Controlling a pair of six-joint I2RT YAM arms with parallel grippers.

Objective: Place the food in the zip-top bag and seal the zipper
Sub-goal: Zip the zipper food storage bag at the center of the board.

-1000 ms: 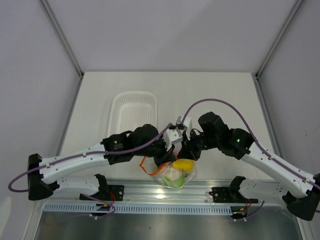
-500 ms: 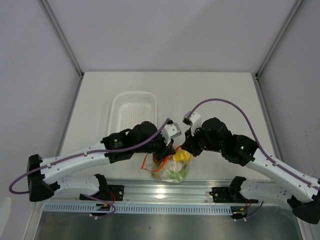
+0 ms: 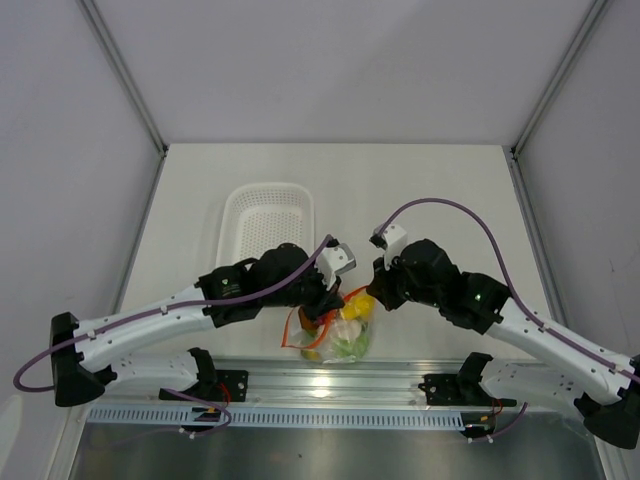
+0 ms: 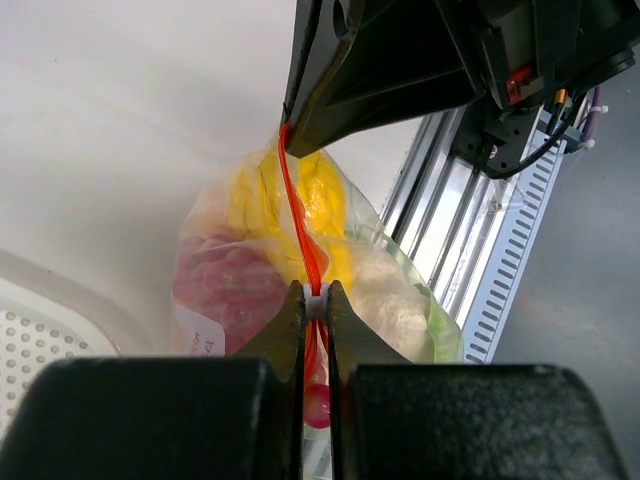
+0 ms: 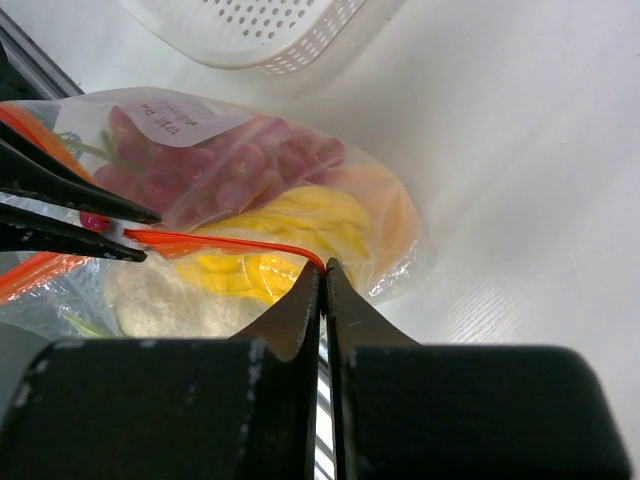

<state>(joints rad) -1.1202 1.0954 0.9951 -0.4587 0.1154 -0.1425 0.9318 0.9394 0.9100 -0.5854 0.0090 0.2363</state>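
The zip-top bag [image 3: 338, 338] lies at the table's near edge with the food inside: purple-red grapes [image 5: 230, 165], yellow fruit [image 5: 265, 235], an orange fruit [image 5: 385, 210] and white cauliflower [image 5: 160, 295]. Its orange-red zipper [image 5: 230, 243] runs taut between both grippers. My left gripper [image 4: 315, 297] is shut on the zipper at a small white slider, seen from above at the bag's left side [image 3: 318, 308]. My right gripper [image 5: 322, 268] is shut on the zipper's other end, on the bag's right side [image 3: 372, 298]. The same strip [image 4: 300, 220] leads up to the right fingers [image 4: 300, 110].
A white perforated basket [image 3: 265, 215] stands just behind the left arm and shows in the right wrist view [image 5: 270, 25]. The metal rail [image 3: 330, 385] with both arm bases runs along the near edge, close under the bag.
The two grippers have drawn apart along the zipper, the left one moving left and the right one right. The bag has shifted slightly left with them.
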